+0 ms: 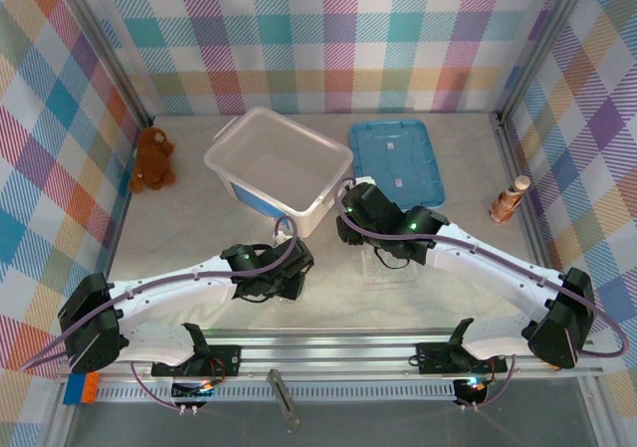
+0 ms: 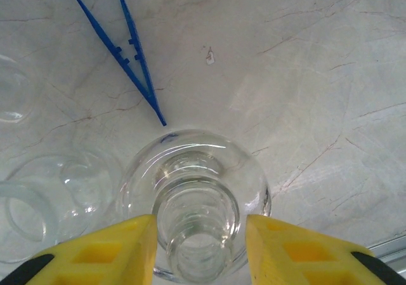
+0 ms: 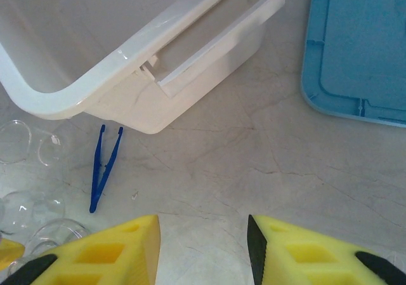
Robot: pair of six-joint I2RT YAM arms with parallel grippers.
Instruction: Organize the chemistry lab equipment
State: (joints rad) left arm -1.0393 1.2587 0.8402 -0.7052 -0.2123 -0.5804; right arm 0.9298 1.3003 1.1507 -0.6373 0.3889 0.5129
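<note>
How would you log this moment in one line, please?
left gripper: flanking flask neck, grip unclear | right gripper: open, empty | tweezers: beside bin

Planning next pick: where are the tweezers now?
Right wrist view, left side: the tweezers lie flat on the table just off the white bin's near corner, beside the clear round glassware.

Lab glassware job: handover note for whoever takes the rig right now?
Left gripper: jaws either side of the upright round flask at its neck; grip unconfirmed.
Right gripper: open, nothing between, over bare table near the white bin.
Blue tweezers and more clear glassware lie on the table by the bin; blue lid off.
Done: nothing visible in the bin. Left: everything seen here.
</note>
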